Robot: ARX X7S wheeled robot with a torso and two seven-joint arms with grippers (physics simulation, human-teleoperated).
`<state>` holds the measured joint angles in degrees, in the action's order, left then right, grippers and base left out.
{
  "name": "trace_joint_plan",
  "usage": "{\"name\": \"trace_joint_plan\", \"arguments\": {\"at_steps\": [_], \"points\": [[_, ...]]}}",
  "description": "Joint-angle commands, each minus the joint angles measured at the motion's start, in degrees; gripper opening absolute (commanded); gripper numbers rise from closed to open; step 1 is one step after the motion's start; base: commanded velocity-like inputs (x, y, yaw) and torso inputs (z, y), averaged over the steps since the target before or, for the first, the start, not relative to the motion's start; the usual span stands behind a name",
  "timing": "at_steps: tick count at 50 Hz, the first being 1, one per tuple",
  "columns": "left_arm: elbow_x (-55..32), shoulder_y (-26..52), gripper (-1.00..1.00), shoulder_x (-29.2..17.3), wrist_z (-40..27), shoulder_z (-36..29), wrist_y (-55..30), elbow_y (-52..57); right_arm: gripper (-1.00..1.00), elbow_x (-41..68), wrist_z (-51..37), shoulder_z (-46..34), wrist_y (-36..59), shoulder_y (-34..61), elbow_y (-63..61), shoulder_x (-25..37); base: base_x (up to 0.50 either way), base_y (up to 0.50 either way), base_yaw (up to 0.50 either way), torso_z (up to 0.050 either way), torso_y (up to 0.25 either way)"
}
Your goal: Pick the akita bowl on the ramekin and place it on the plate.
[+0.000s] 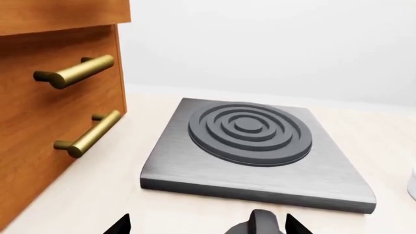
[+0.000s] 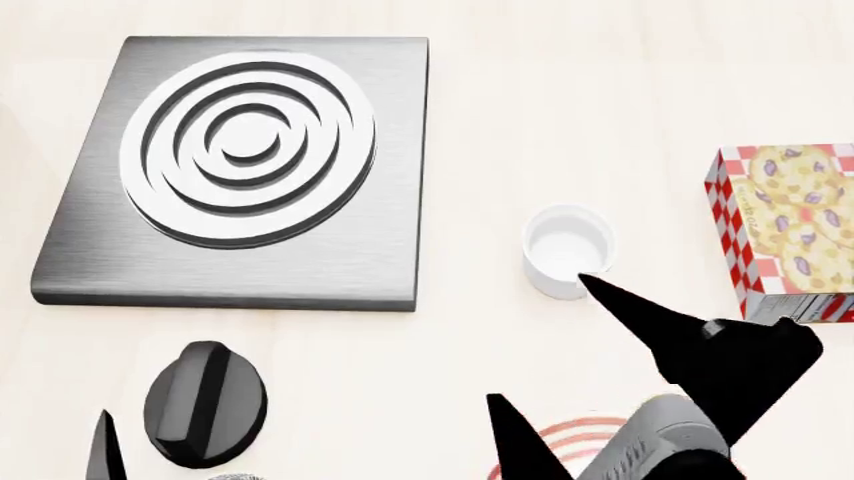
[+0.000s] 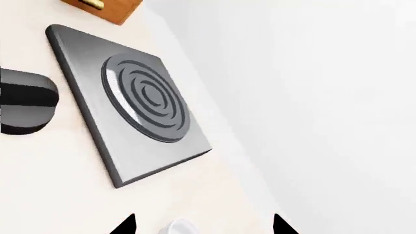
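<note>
The ramekin (image 2: 567,250) is a plain white cup standing empty on the pale counter, to the right of the stove plate. The akita bowl is out of view in all three views. Only a sliver of the plate (image 2: 574,432), with red rings, shows at the bottom edge under my right arm. My right gripper (image 2: 541,340) is open with nothing between its fingers; one fingertip is close to the ramekin's near rim. In the right wrist view the ramekin (image 3: 179,227) sits between the spread tips of the right gripper (image 3: 202,224). My left gripper (image 1: 206,224) is open and holds nothing.
A grey stove plate (image 2: 400,180) with raised rings lies at the left. A black knob (image 2: 200,400) sits in front of it, near my left gripper. A red-checked cookie box (image 2: 787,230) stands at the right. A wooden cabinet (image 1: 39,126) with brass handles borders the counter.
</note>
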<state>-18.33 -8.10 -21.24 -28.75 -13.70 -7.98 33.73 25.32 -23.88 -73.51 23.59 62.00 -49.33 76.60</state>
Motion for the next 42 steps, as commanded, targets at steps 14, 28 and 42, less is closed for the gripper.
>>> {"name": "trace_joint_plan", "arguments": {"at_steps": [14,28,42], "points": [[-1.0,-0.1,1.0,-0.3,0.4,-0.1,1.0,-0.6,1.0,10.7,-25.0,5.0,-28.7,-9.2,17.3,-5.2,0.0,0.0,0.0,0.0,0.144],[-1.0,-0.1,1.0,-0.6,0.4,-0.2,1.3,-0.6,1.0,8.3,-30.9,5.8,-38.3,-13.8,21.3,-7.5,0.0,0.0,0.0,0.0,0.25],[-1.1,-0.1,1.0,-0.9,0.3,-0.5,1.2,-0.5,1.0,3.6,-35.3,7.5,-47.3,-16.6,22.4,-7.1,0.0,0.0,0.0,0.0,0.25]]}}
